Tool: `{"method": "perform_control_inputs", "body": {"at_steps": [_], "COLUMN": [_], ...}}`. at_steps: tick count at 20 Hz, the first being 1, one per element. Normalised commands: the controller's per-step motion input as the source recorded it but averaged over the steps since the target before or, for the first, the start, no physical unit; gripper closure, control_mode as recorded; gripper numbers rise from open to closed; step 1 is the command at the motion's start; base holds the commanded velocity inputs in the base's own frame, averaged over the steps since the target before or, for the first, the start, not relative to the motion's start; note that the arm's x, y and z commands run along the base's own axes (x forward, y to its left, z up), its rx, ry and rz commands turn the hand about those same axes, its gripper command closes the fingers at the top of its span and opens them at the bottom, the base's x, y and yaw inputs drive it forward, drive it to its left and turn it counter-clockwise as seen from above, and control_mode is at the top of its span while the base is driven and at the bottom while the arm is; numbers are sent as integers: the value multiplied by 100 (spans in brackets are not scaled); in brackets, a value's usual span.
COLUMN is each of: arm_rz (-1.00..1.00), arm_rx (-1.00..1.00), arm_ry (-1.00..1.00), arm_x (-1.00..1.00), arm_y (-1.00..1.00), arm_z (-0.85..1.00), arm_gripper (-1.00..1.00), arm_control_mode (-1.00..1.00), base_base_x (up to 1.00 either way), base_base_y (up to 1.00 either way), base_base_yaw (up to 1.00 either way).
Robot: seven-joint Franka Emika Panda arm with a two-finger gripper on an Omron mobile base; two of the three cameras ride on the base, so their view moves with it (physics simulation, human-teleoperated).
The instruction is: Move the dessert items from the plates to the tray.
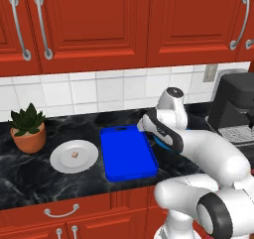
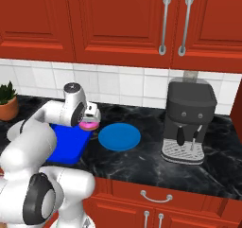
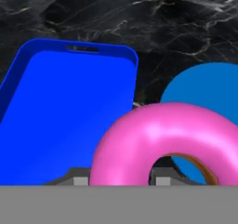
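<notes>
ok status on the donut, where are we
Pincer shut on pink donut, lifted between blue plate and tray. Tan cube on white plate. Path to tray looks open.

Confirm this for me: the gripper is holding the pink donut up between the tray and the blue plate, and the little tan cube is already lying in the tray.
One detail is wrong: the tan cube lies on the white plate, not in the tray, as the left base view shows. The rest stands: the gripper holds the pink donut up between the tray and the blue plate.
</notes>
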Motion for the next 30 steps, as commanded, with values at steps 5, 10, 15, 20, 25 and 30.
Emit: {"method": "perform_control_inputs", "body": {"at_steps": [5,10,15,20,25,30], "arm_rz": [6,2,1,2,0,0], "arm_rx": [0,0,0,0,0,0], "arm_ry": [-2,-1,0,0,0,0], "arm_x": [-34,-5,0,22,65,49], "arm_y": [72,66,50,18,0,2], "arm_z": [0,0,-4,-22,-36,-28], "arm_gripper": [100,100,100,100,100,100], "arm_control_mode": [-100,-100,-100,-100,-100,-100], "base_base_x": [0,0,0,0,0,0], "base_base_y": [0,0,0,0,0,0], "base_base_yaw": [0,0,0,0,0,0]}}
